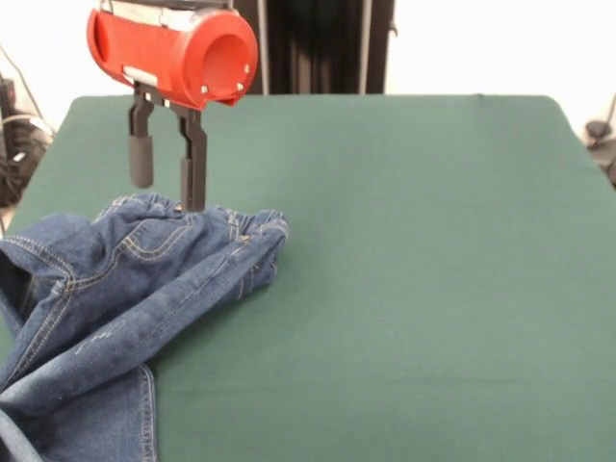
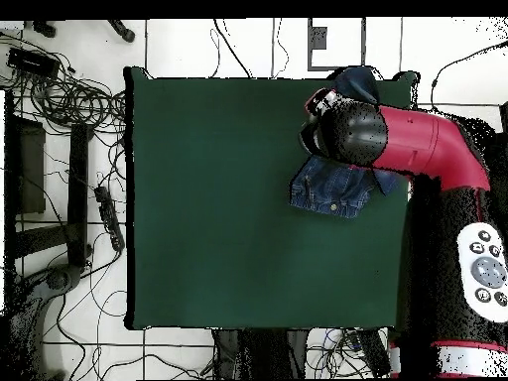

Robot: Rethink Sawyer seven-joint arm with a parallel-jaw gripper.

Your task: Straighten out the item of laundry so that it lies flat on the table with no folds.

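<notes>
The blue jeans [image 1: 125, 289] are bunched up in a lumpy heap near one corner of the green table [image 1: 414, 269], with part of them running off the edge of the front view. They have lots of folds and bumps, so they are not flat yet. The gripper [image 1: 166, 173] hangs right over the top of the heap, pointing down at a slight tilt. Its two black fingers [image 1: 193, 168] are apart and hold nothing. One finger tip is well above the top fold of the jeans, and the other sits a bit higher. It is probably there so it can pinch a fold and pull the cloth out. In the overhead view the red arm [image 2: 417, 144] covers much of the jeans [image 2: 327, 193]. Most of the table is bare, so there is plenty of room to spread them out.
</notes>
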